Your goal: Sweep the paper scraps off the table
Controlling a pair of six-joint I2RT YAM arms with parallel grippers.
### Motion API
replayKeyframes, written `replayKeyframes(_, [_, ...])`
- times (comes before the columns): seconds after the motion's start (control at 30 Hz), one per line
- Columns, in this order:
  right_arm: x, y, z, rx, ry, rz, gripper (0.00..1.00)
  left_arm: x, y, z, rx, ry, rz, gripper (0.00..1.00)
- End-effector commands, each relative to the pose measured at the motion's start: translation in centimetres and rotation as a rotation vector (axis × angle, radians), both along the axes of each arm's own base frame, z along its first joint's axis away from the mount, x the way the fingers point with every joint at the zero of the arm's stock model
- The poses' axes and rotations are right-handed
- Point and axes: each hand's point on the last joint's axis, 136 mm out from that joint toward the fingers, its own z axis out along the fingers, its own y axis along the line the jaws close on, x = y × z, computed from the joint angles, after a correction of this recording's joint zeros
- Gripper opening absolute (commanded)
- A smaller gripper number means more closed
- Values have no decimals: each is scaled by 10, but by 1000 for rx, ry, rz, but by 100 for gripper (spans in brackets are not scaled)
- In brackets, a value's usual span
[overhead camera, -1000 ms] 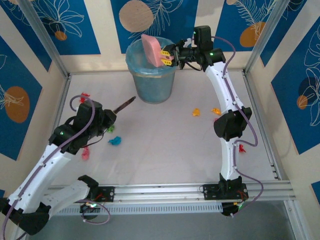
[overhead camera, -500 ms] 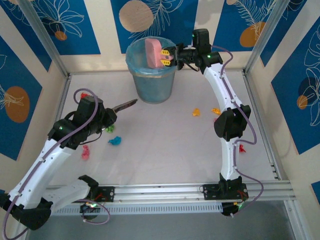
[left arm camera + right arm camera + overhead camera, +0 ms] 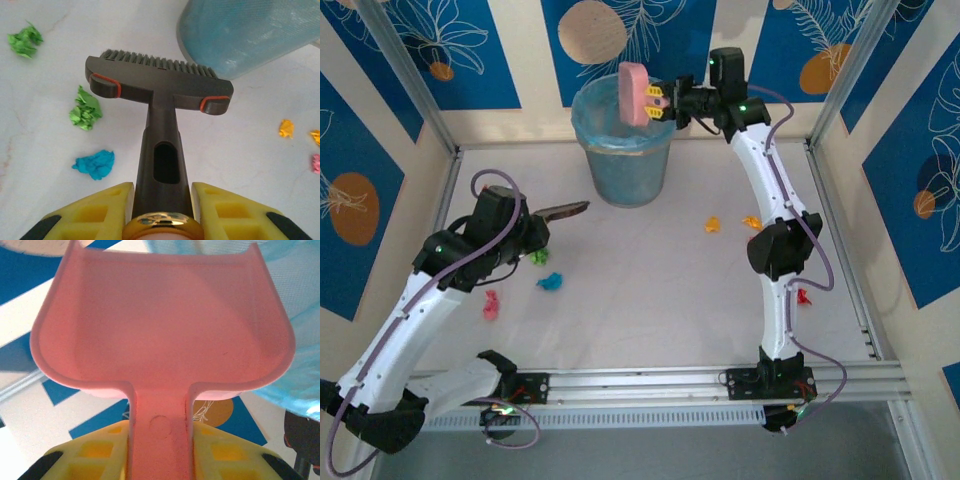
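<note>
Off-white surface (image 3: 640, 320) carries the paper scraps (image 3: 550, 282): pink, green and blue at left beside the left jaws clamped on a dark brush (image 3: 157, 82), a blue bin (image 3: 625, 160) far centre under the pink dustpan (image 3: 634, 93) gripped by the right jaws, orange and red scraps at right.

The bin (image 3: 623, 165) stands far on the table (image 3: 650, 310), whose near middle lies open.

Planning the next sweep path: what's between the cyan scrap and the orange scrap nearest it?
Nothing. In the top view the table is bare between the cyan paper scrap and the orange paper scrap.
</note>
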Motion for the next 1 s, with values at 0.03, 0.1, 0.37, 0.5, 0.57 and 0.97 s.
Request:
replayKeyframes(0.03, [-20, -5, 13, -64, -77, 81, 0, 8, 7, 26, -16, -112, 29, 0])
replayKeyframes(0.1, [-25, -8, 12, -101, -112, 90, 0, 8, 10, 25, 1, -122, 35, 0])
replayKeyframes(0.37, [-51, -10, 31, -284, -425, 159, 0, 9, 13, 35, 35, -138, 27, 0])
replayKeyframes(0.5, [-74, -11, 45, -434, -665, 230, 0, 17, 27, 42, 81, -196, 100, 0])
replayKeyframes(0.57, [-86, -13, 50, -467, -739, 264, 0, 19, 32, 45, 58, -214, 155, 0])
replayKeyframes(0.97, [-186, -3, 42, -702, -1288, 455, 0, 26, 40, 53, 35, -294, 229, 0])
